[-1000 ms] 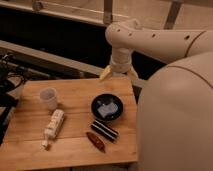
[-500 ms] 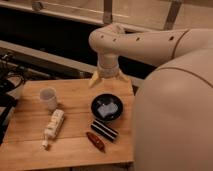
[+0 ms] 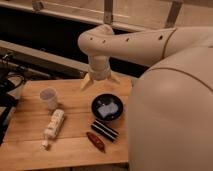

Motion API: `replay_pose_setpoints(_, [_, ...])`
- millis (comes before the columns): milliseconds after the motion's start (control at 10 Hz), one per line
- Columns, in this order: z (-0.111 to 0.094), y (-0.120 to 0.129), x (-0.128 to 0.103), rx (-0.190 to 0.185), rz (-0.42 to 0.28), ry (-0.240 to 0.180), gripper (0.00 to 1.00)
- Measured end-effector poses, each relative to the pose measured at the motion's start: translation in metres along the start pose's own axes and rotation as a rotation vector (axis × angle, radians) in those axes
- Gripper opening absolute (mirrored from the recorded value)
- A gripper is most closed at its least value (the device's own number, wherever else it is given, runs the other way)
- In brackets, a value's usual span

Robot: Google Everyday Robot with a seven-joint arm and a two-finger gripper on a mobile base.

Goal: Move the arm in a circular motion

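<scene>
The thick cream-white arm [image 3: 145, 47] reaches in from the right, bends at a rounded elbow [image 3: 97, 40] and points down. Its flared tan-tipped end, the gripper [image 3: 100, 80], hangs over the back edge of the wooden table [image 3: 30, 150], just behind the black bowl [image 3: 107, 107]. Nothing shows in it. The arm's bulky body [image 3: 170, 120] fills the right side of the view and hides that part of the table.
On the table stand a white cup [image 3: 49, 98], a white bottle lying on its side [image 3: 53, 125], a black bowl with something pale inside, a dark striped packet [image 3: 104, 130] and a reddish-brown bar [image 3: 96, 142]. Dark equipment [image 3: 7, 82] sits at the left. A railing runs behind.
The arm's elbow and gripper have swung left along the table's back edge, from above the right rear corner to behind the bowl. The objects on the table have not moved.
</scene>
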Motion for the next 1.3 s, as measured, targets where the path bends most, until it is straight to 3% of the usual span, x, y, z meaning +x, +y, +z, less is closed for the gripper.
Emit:
replay_pose_setpoints(600, [-0.005, -0.033, 0.057, -0.004, 0.015, -0.007, 1.0])
replay_pose_setpoints(800, [-0.004, -0.046, 0.06, 0.003, 0.003, -0.009, 1.0])
replay_pose_setpoints(1300, [-0.003, -0.029, 0.026, -0.005, -0.029, -0.009, 1.0])
